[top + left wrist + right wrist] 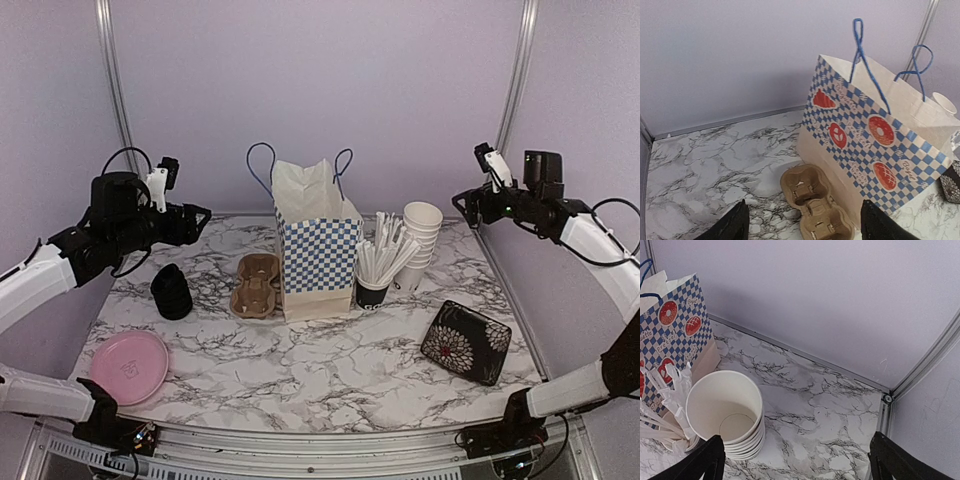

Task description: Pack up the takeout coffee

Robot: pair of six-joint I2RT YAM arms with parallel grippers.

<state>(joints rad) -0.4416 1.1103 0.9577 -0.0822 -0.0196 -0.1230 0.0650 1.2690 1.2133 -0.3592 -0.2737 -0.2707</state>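
Marble-patterned table [320,385], lilac walls. Checked paper bag [316,255] stands upright mid-table with its mouth open, presumably so a load can go in from above. Pulp cup carrier [256,285] lies flat, wells up, just beside the bag's left face. White paper cups [422,235] sit nested in one stack right of the bag, past the straw cup [374,288]; no lids seen. Left gripper [203,213] hangs above the carrier side, jaws released, empty. Right gripper [463,203] hangs to the right of the cup stack, jaws spread wide, empty. Nothing packed yet, by my reading.
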